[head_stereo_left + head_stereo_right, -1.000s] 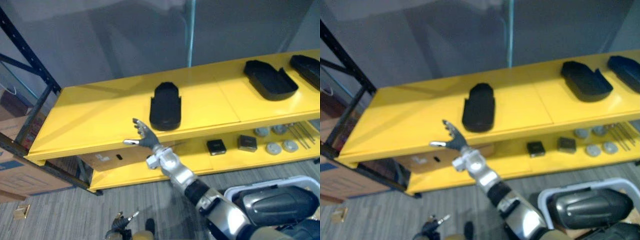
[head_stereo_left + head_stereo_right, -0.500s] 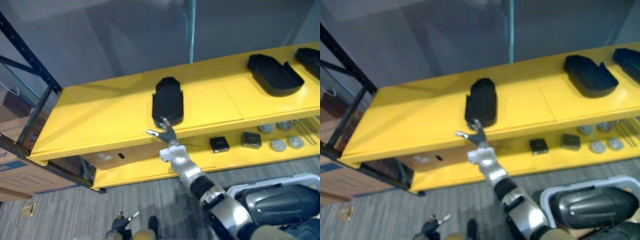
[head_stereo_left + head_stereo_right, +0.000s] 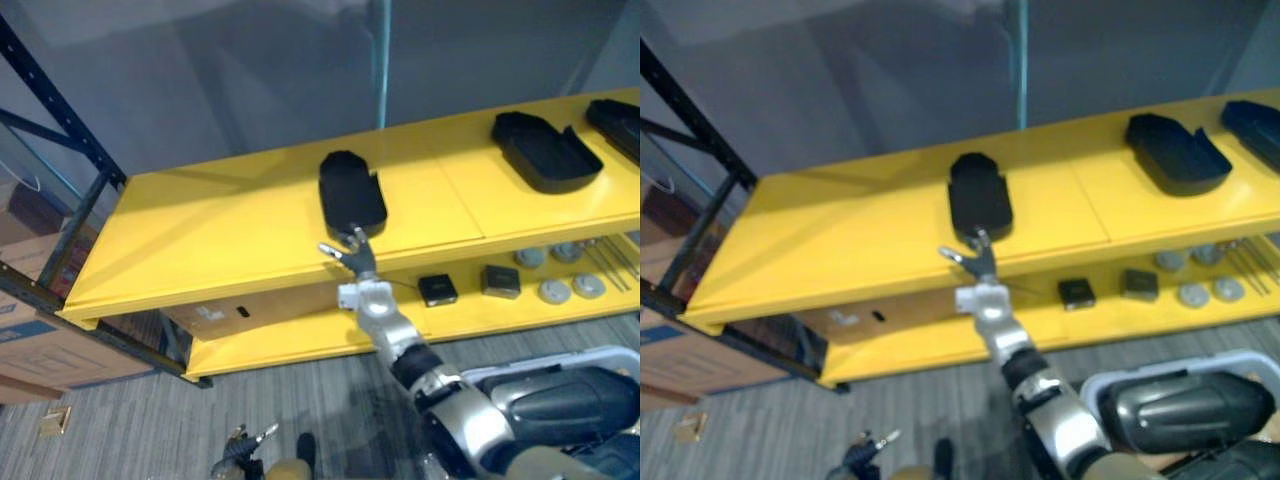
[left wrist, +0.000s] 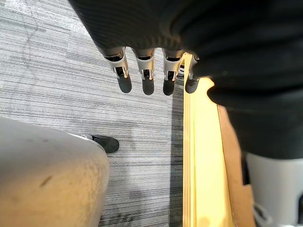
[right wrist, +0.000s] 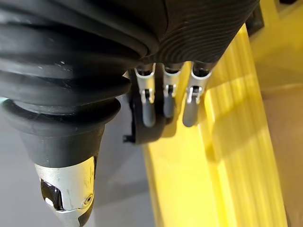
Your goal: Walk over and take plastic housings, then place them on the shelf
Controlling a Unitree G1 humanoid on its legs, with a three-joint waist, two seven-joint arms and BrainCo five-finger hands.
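Observation:
A black plastic housing (image 3: 352, 192) lies slightly askew on the top yellow shelf (image 3: 200, 240). My right hand (image 3: 355, 262) reaches up at the shelf's front edge, and its straight fingers (image 5: 163, 101) touch the housing's near end (image 5: 138, 133); it is open. Two more black housings (image 3: 545, 150) (image 3: 615, 118) lie farther right on the same shelf. My left hand (image 3: 240, 452) hangs low over the grey floor with its fingers (image 4: 144, 78) straight, holding nothing.
On the lower yellow shelf sit small black boxes (image 3: 433, 290) (image 3: 494, 281) and round grey parts (image 3: 555, 290). A cardboard box (image 3: 215, 318) rests under the top shelf. At the left are a dark rack upright (image 3: 60, 120) and another carton (image 3: 40, 350).
My right hand swung from left of the housing to its near end. The housing slid back and to the right and turned a little. The left hand stayed put.

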